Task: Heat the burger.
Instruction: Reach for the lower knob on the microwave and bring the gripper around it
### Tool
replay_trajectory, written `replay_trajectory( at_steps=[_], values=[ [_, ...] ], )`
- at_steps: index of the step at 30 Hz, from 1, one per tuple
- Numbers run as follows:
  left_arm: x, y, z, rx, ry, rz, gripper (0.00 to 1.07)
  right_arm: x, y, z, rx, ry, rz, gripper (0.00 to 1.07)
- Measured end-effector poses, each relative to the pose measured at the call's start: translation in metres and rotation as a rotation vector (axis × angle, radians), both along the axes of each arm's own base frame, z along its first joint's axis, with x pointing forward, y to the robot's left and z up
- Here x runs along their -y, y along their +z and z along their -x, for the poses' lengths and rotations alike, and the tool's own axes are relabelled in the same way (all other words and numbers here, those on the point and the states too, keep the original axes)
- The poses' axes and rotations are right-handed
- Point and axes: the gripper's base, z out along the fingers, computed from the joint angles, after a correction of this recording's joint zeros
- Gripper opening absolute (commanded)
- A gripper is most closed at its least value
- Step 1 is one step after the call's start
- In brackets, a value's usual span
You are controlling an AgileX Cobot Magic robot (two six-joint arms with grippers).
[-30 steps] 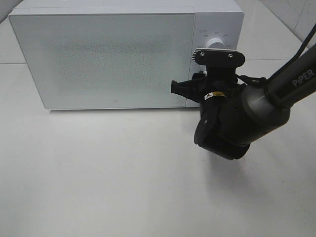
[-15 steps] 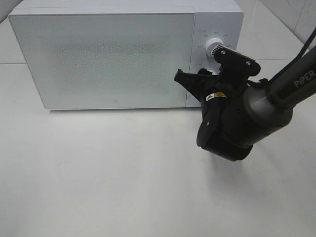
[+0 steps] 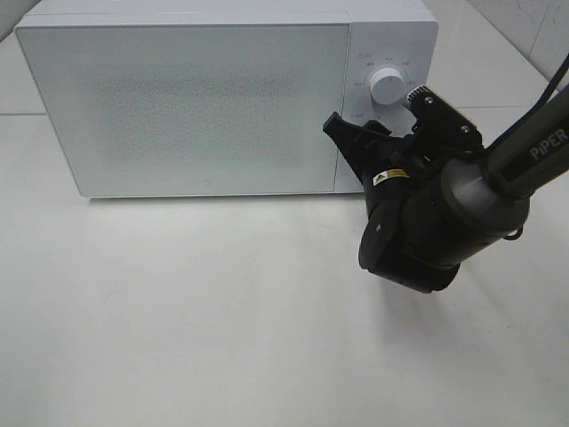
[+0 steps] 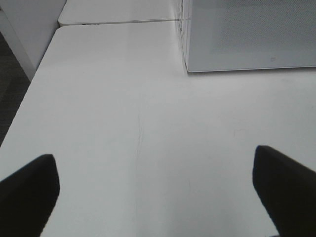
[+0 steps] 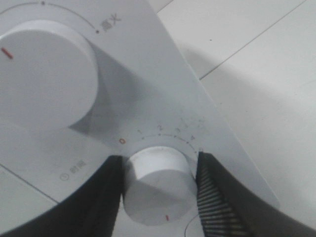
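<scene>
The right end effector point(image 5: 159, 170) pinches the timer knob point(image 5: 157, 190), six o'clock from the power dial point(image 3: 387, 86); twist about its axis so nothing slips. The left end effector point(image 4: 155, 197) is spread. The burger is unseen; the microwave point(image 3: 178, 98) door is shut.

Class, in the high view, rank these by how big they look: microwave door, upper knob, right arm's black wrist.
1. Door, by far the largest.
2. Wrist, though it probably sits nearer the camera, which makes it look bigger.
3. Upper knob, clearly the smallest.
</scene>
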Motion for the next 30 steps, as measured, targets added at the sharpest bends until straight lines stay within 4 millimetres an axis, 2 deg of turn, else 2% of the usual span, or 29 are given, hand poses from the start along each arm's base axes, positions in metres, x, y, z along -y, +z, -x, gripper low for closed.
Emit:
replay_trajectory(
  at_steps=[15,17,20,23,25,30],
  values=[
    [0.0,0.0,0.0,0.0,0.0,0.0,1.0,0.0004,-0.0015,-0.0001,0.03,-0.024,-0.231,0.0],
    [0.0,0.0,0.0,0.0,0.0,0.0,1.0,0.0007,-0.0018,-0.0002,0.04,-0.031,-0.32,0.0],
    [0.0,0.0,0.0,0.0,0.0,0.0,1.0,0.0009,-0.0018,-0.0004,0.042,-0.035,-0.344,0.0],
    [0.0,0.0,0.0,0.0,0.0,0.0,1.0,0.0009,-0.0022,-0.0001,0.047,-0.039,-0.405,0.0],
    [0.0,0.0,0.0,0.0,0.0,0.0,1.0,0.0008,-0.0027,0.0001,0.056,-0.049,-0.507,0.0],
    [0.0,0.0,0.0,0.0,0.0,0.0,1.0,0.0003,-0.0032,0.0001,0.06,-0.059,-0.583,0.0]
  ],
)
